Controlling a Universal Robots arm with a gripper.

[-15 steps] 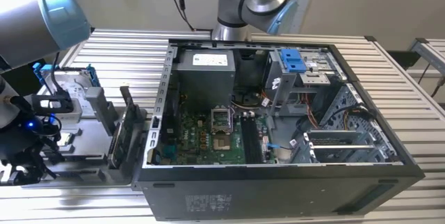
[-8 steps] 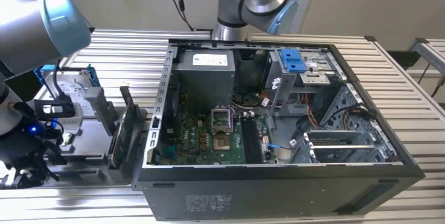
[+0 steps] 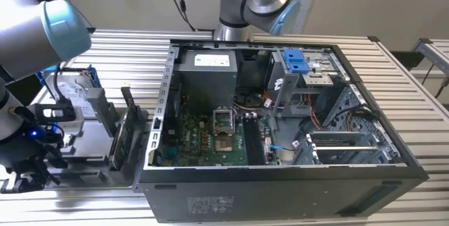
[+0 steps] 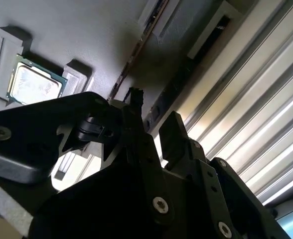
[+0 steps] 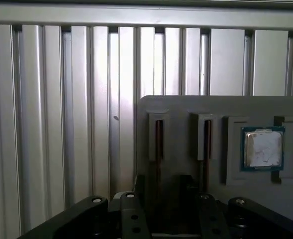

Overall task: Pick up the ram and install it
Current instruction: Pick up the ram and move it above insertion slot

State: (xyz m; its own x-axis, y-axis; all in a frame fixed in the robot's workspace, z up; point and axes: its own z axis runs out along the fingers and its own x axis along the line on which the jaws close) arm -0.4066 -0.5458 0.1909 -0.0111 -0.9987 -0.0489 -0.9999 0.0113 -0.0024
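Note:
In the first wrist view the ram [image 5: 159,142] is a thin dark stick standing edge-on in a slot of the grey tray [image 5: 186,104]. A second thin stick [image 5: 206,139] stands in the slot beside it. My gripper [image 5: 164,183] hovers open just over the first stick, one black finger on each side and apart from it. The second wrist view shows the ram [image 4: 136,50] as a long edge running away from my gripper [image 4: 154,127], with light showing between the fingers [image 4: 174,132]. In the exterior view my gripper [image 3: 31,176] hangs at the left edge, over the tray [image 3: 84,155].
A processor chip [image 5: 261,148] lies in a tray recess beside the sticks. The open computer case [image 3: 281,189] with its green motherboard [image 3: 210,142] fills the table's middle. A hard drive [image 3: 70,94] and upright dark cards [image 3: 130,123] stand on the tray. A second arm [image 3: 253,0] rises behind the case.

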